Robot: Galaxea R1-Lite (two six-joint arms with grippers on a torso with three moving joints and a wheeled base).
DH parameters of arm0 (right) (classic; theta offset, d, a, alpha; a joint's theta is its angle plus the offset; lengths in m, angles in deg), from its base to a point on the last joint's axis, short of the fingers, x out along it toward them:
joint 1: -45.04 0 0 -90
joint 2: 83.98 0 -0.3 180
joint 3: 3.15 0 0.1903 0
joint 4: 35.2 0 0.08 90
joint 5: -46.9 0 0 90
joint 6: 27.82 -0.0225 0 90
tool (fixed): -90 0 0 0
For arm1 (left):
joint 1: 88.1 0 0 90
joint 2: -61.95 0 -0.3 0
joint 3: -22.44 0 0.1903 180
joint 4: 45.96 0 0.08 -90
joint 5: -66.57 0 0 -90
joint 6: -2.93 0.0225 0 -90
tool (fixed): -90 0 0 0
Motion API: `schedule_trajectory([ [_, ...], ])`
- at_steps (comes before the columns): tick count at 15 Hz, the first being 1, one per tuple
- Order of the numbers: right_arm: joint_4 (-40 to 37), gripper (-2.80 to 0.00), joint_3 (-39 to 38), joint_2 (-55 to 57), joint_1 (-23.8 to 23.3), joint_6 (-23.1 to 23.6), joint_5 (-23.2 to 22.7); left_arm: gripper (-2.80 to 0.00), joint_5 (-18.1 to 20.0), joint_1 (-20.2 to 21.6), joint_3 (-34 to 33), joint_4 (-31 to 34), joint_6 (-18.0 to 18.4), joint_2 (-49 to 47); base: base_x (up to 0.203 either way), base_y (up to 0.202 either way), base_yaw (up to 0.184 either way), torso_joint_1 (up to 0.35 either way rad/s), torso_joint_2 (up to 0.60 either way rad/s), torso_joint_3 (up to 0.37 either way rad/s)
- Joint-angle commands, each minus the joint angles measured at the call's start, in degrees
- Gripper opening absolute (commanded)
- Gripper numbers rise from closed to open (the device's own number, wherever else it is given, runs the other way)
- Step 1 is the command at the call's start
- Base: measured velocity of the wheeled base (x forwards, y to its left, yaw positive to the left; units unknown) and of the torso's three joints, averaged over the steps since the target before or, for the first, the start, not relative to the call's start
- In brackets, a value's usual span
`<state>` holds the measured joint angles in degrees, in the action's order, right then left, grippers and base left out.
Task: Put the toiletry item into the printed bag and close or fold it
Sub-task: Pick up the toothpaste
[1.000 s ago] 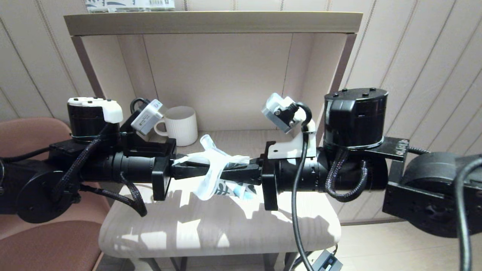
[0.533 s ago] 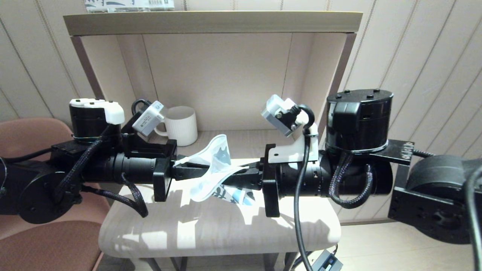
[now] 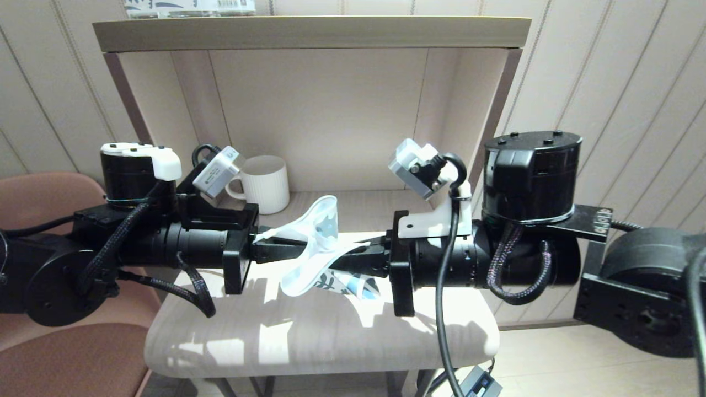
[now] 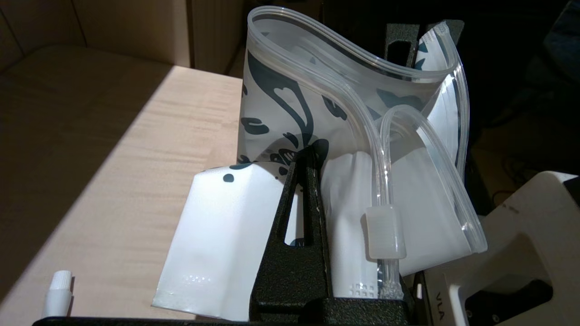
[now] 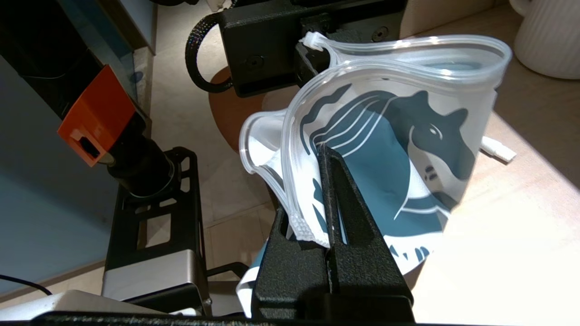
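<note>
The printed bag (image 3: pixel 318 242), white with a blue-teal print, hangs in the air between my two grippers above the pale table (image 3: pixel 309 342). My left gripper (image 3: pixel 291 249) is shut on one side of it and my right gripper (image 3: pixel 354 257) is shut on the other. The zip mouth (image 4: pixel 344 77) bows open upward, and its slider (image 4: pixel 385 232) sits close to the left gripper (image 4: pixel 312 156). In the right wrist view the bag (image 5: pixel 398 149) is pinched by its edge in the right gripper (image 5: pixel 324 154). The toiletry item (image 5: pixel 496 151), a thin white stick, lies on the table beyond the bag; its tip (image 4: pixel 57 292) shows beside my left gripper.
A white ribbed mug (image 3: pixel 266 183) stands at the back left of the shelf recess. The shelf top (image 3: pixel 309 32) carries a printed package (image 3: pixel 187 6). A brown chair (image 3: pixel 49 198) stands to the left of the table.
The bag has gone from a crumpled twist to an upright loop with its mouth spread open. My right arm has shifted slightly to the right; the left has held still.
</note>
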<state>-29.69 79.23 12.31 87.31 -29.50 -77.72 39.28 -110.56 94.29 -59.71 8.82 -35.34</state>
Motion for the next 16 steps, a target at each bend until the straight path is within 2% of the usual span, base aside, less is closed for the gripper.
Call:
schedule_trajectory([
  [1,0.2,-2.8,-0.97,-1.49,-1.05,0.07,-0.19,-2.8,0.38,0.2,0.22,-0.16,0.0,-0.08,0.0,0.0,0.0,0.0,0.0,0.0],
  [4,0.18,-2.8,-2.8,-3.36,-2.5,0.16,-0.27,-2.8,0.3,0.81,1.85,3.06,-0.61,0.43,0.0,0.0,0.0,0.0,0.0,0.0],
  [7,0.48,-2.8,-2.93,-3.3,-2.61,0.1,-0.27,-2.8,0.21,0.83,1.97,3.15,-0.62,-0.04,0.0,0.0,0.0,0.0,0.0,0.0],
  [8,0.48,-2.8,-2.84,-3.3,-2.54,0.1,-0.27,0.0,0.22,0.83,1.97,2.99,-0.62,-0.19,0.0,0.0,0.0,0.0,0.0,0.0],
  [12,0.56,-2.8,-2.93,-3.4,-2.81,0.15,-0.27,0.0,0.22,0.78,1.88,2.85,-0.35,-0.26,0.0,0.0,0.0,0.0,0.0,0.0],
  [16,0.24,-2.8,-3.83,-5.72,-5.46,0.24,-0.41,0.0,0.13,2.27,1.57,2.67,1.15,-0.8,0.0,0.0,0.0,0.0,0.0,0.0],
])
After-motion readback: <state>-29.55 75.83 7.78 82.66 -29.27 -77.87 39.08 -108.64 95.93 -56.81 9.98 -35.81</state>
